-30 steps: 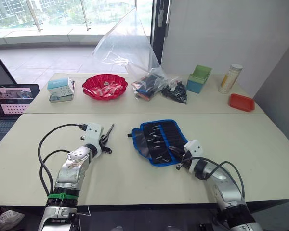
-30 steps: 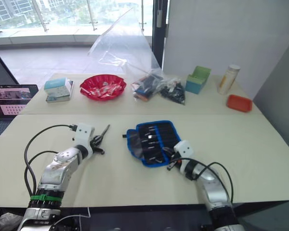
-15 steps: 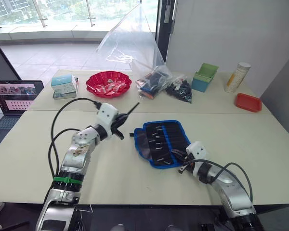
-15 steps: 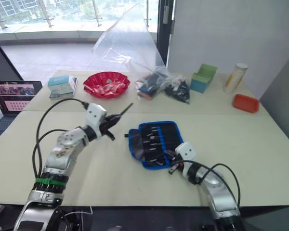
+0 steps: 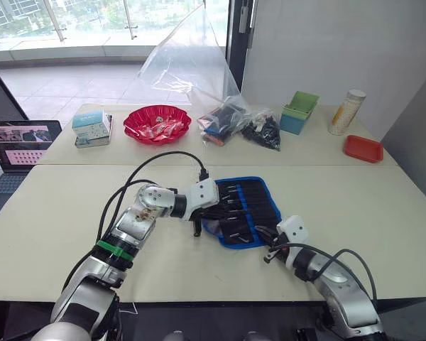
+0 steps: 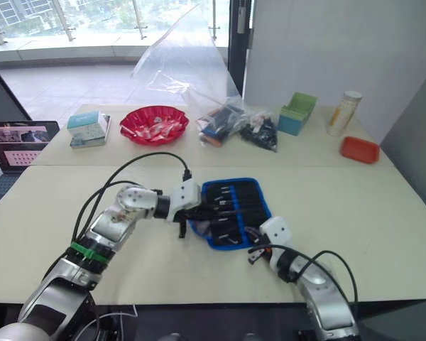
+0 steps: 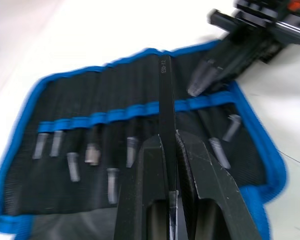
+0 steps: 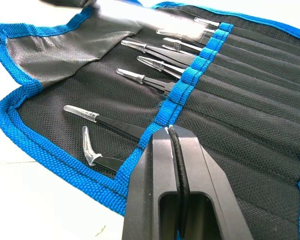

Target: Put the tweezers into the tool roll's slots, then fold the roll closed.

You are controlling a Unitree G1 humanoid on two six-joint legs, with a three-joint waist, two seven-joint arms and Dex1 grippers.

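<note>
Left gripper: the left gripper [image 7: 172,145] is gripping one of the tweezers [image 7: 166,100] tightly between its two fingers, and it is hovering just over the tool roll [image 5: 252,202], at the roll's left part. The tweezers are pointing along the slots, probably so that the tip can slide under the blue band.

Right gripper: the right gripper [image 8: 171,137] is pressing on the roll's near edge with the fingers closed together. In the right wrist view a thin dark strip is sitting between them; I cannot tell if it is the strap or only a gap. It seems to be pinning the fabric so that the roll is not sliding.

Tool roll: it is lying open and flat on the front table [image 5: 50,220], between the two arms. Several other tweezers are already sitting in their slots, with clear tip caps showing.

Edges: the blue edging is running around the roll; the left flap is lying open near the held tweezers.

Open room: the table is offering bare space to the left and to the right of the roll. The red bowl [image 5: 157,125] and the plastic bag [image 5: 224,117] are standing side by side, on the far table.

Judgement: inserting is going on; folding is not yet begun.
</note>
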